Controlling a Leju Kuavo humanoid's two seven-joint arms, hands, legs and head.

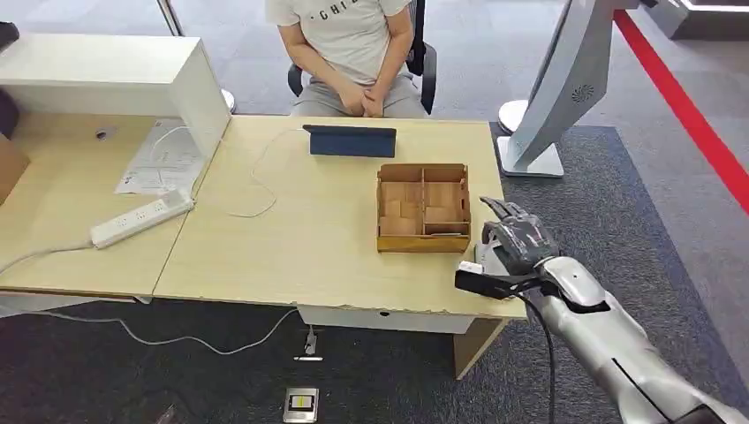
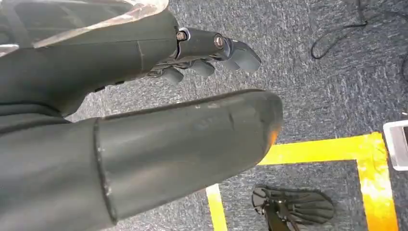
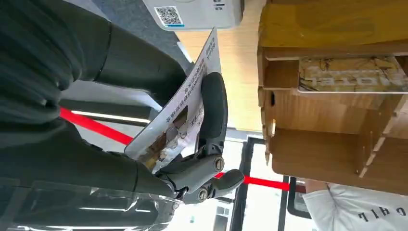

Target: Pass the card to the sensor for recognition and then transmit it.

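My right hand [image 1: 517,243] hovers at the table's right front corner, just right of the wooden box [image 1: 423,208]. In the right wrist view the hand [image 3: 144,159] pinches a printed card [image 3: 178,110] between the thumb and a finger, with the card standing on edge. A white sensor unit [image 3: 192,12] with a QR label lies on the table close beside the card, and its white edge [image 1: 488,257] peeks out under my hand. Another card [image 3: 351,74] lies in a compartment of the box [image 3: 337,144]. My left hand [image 2: 211,57] hangs over the carpet, fingers apart, holding nothing.
A person [image 1: 349,53] sits behind the table with hands folded. A dark blue tablet case [image 1: 351,140] stands in front of them. At the left are a power strip [image 1: 141,221], papers and a white shelf [image 1: 115,79]. A white kiosk stand [image 1: 548,97] rises at the right.
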